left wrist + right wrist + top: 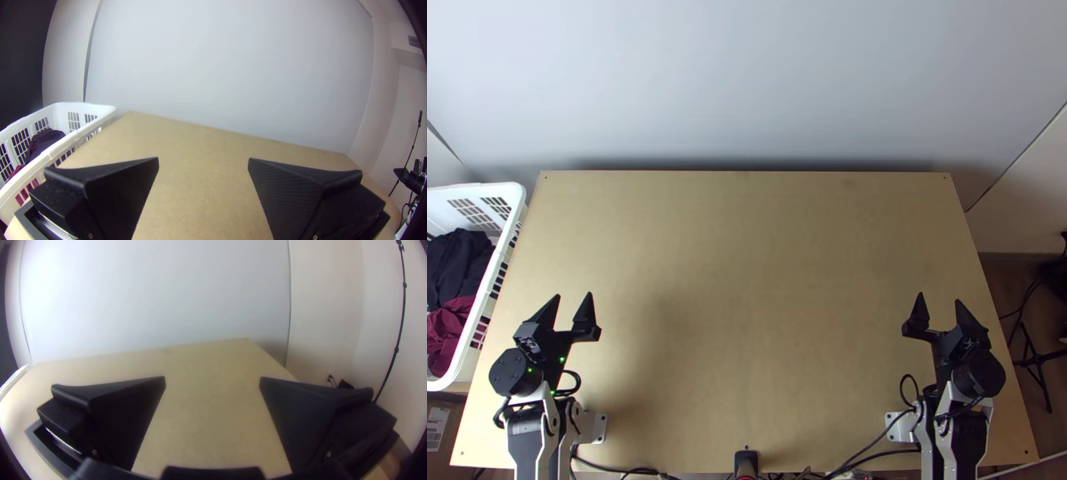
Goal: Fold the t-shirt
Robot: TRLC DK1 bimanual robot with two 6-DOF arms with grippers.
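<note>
Left gripper [573, 295] and right gripper [939, 298] stand wide open, empty, over the table [755, 264], folding unstarted; drawing a shirt from clothes [457, 260] in the laundry basket [489, 189] likely comes next.

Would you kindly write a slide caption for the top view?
Left claw and right claw open above the wooden table, with a white basket of dark and maroon cloth alongside.

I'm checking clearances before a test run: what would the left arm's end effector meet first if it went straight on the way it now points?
The left end effector would likely pass over the table and meet the pale wall beyond, though its tilt is unclear: the table could come first.
</note>
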